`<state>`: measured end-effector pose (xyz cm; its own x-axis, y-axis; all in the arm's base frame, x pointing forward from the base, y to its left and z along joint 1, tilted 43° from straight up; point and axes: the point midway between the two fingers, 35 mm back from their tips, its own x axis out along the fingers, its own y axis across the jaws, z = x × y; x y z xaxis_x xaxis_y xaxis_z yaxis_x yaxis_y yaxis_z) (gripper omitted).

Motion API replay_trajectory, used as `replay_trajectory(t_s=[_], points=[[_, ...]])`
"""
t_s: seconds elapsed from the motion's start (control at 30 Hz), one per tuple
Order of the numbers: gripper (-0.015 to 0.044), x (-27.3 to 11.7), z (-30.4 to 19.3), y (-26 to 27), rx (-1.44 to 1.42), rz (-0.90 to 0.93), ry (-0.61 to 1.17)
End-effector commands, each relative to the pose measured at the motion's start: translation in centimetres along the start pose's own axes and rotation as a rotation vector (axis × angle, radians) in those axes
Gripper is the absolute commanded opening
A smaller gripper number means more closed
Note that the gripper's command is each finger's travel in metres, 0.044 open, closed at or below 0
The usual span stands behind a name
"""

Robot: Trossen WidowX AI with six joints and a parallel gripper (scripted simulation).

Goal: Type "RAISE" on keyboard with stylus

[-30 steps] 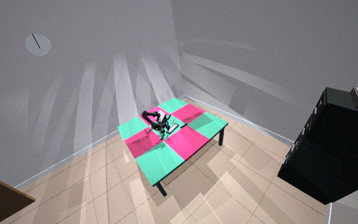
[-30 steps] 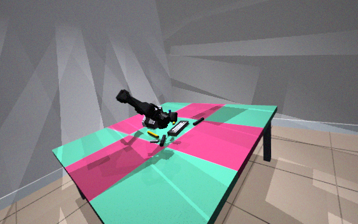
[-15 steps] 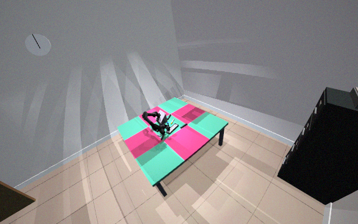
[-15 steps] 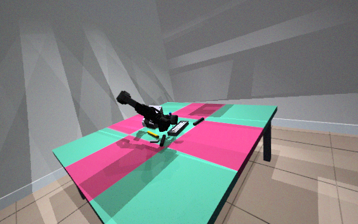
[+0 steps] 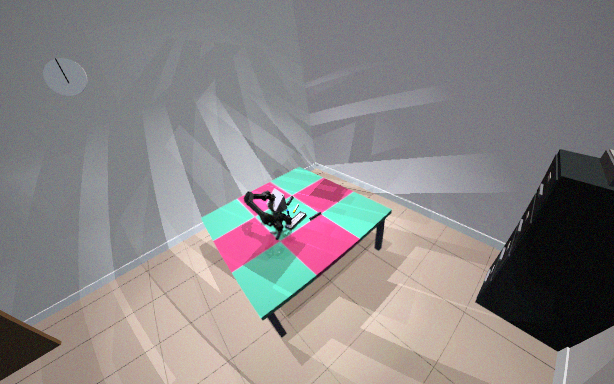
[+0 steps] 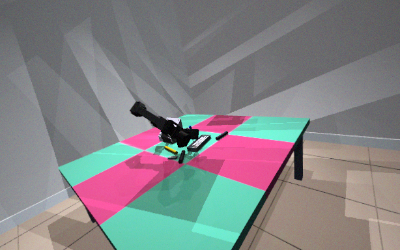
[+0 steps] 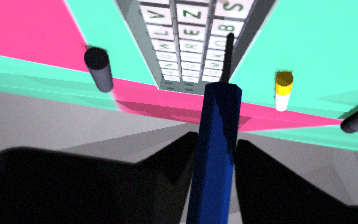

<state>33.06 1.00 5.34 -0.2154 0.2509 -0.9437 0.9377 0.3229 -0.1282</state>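
The keyboard (image 5: 296,220) (image 6: 199,143) (image 7: 190,37) lies on the desk, with white keys and dark letters on a dark grey body. In the wrist view its key rows run away from the camera. My gripper (image 7: 216,144) is shut on the stylus. The stylus (image 7: 214,160) has a blue body and a thin black tip pointing forward over the keyboard. In the wrist view the tip overlaps the lower part of the B key, beyond the S key. Whether the tip touches a key cannot be told. In the top and exterior views the arm hides most of the grip.
A black cylinder (image 6: 221,135) lies beyond the keyboard. Another black cylinder (image 6: 182,157) and a yellow marker (image 6: 171,150) (image 7: 283,90) lie on its other side. A pale boxy object (image 5: 278,199) stands close to the arm.
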Motion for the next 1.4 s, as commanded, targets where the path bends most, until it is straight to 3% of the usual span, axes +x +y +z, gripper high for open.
replay_trajectory(t_s=[0.0, 1.37], points=[[0.0081, 0.0, 0.2, 0.1, -0.007, 0.001, -0.005], [0.0081, 0.7, 1.6, 0.1, -0.007, 0.001, -0.005]])
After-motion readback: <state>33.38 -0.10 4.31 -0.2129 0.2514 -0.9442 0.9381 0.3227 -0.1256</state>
